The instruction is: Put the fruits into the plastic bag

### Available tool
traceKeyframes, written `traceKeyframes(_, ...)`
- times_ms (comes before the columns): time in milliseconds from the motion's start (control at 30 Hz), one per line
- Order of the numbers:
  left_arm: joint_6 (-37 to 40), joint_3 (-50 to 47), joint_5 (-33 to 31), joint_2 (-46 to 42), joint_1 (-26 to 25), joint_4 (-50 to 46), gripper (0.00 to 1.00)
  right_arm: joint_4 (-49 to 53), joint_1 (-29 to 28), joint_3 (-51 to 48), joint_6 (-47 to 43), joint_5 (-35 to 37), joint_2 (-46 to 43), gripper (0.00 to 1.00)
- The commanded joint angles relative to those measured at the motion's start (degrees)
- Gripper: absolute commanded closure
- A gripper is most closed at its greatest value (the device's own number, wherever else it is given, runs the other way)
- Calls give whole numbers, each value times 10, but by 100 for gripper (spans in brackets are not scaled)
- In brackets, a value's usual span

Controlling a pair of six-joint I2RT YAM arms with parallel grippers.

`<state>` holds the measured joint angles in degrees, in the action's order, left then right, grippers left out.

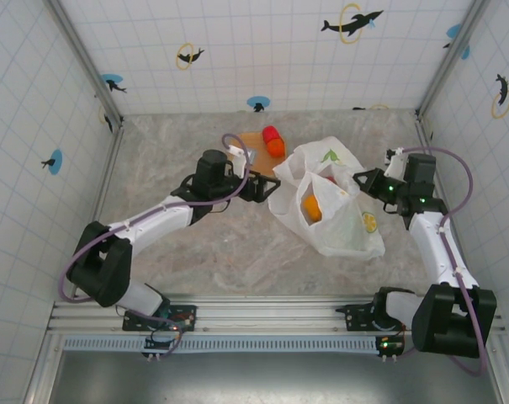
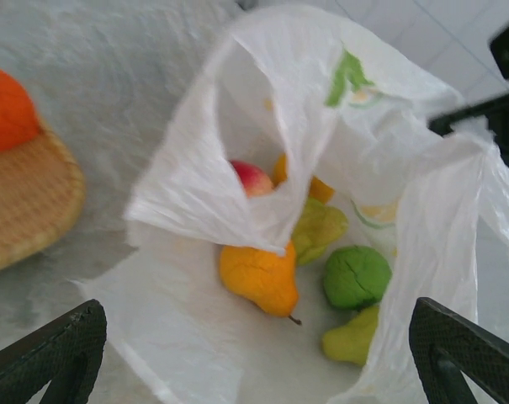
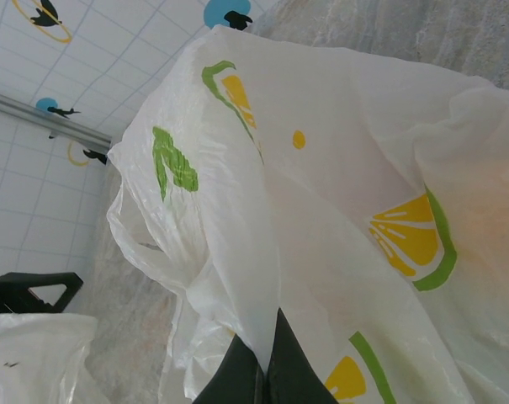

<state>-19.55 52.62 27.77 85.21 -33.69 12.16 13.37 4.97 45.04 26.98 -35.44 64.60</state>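
Two: counting that many small glossy toy fruits (image 1: 274, 143) lying on the round tan wooden plate (image 1: 251, 143), one red, one orange. Counting six more inside the large translucent white plastic bag (image 1: 342, 227) printed with lemon slices and green leaves: two orange, one red-pink, one green, two yellow-green. Holding the left gripper (image 1: 269, 186) spread wide at the bag's mouth, clasping nothing. Pinching a fold of bag film in the right gripper (image 3: 261, 370), fingers pressed together.
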Motion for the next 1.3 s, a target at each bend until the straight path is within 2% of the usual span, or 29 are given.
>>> traceKeyframes(0,-19,5,-77,-5,15,6,6,7,8,8,-11,-5,-6,100)
traceKeyframes(100,-48,27,-180,18,16,-16,6,6,8,8,-11,-5,-5,100)
traceKeyframes(200,-72,60,-220,58,19,-14,6,-3,8,4,-5,-8,-2,100)
traceKeyframes(767,-174,302,-198,349,29,-5,8,-21,9,-14,2,-18,-1,100)
traceKeyframes(1267,-134,545,-232,557,28,-118,6,-26,11,-23,1,-23,-4,100)
